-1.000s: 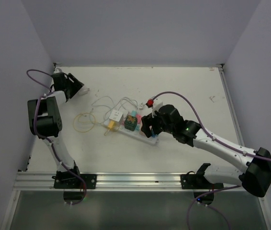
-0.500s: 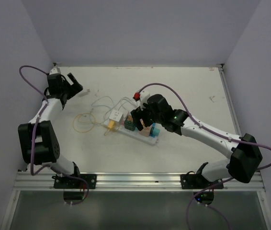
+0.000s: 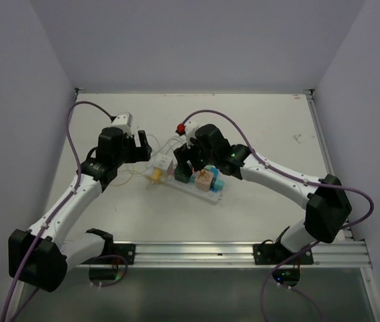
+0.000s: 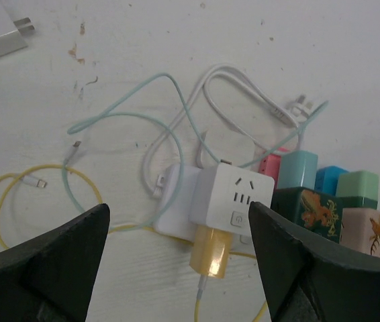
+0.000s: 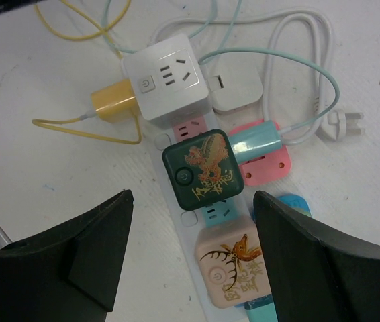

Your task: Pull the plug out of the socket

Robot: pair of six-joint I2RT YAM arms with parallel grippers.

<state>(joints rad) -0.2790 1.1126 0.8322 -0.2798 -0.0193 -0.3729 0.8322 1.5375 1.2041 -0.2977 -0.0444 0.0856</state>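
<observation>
Across the middle of the table, both arms reach inward from the lower corners of the top view toward the socket. It lies on a slant at centre frame, its outlets crowded.

Right gripper hangs with its jaws spread wide, still well above the green plug seated in the strip. That position suggests this is the plug to be pulled, and nothing is gripped yet. Left gripper is likewise parted and holds nothing. It nears the white cube at the strip's end, probably so it can pin that end while the other arm pulls.

A beige plug sits just beside the green one, leaving a finger little room there. A yellow charger juts from the cube's side. Loose cords loop through the upper part of the left wrist view.
</observation>
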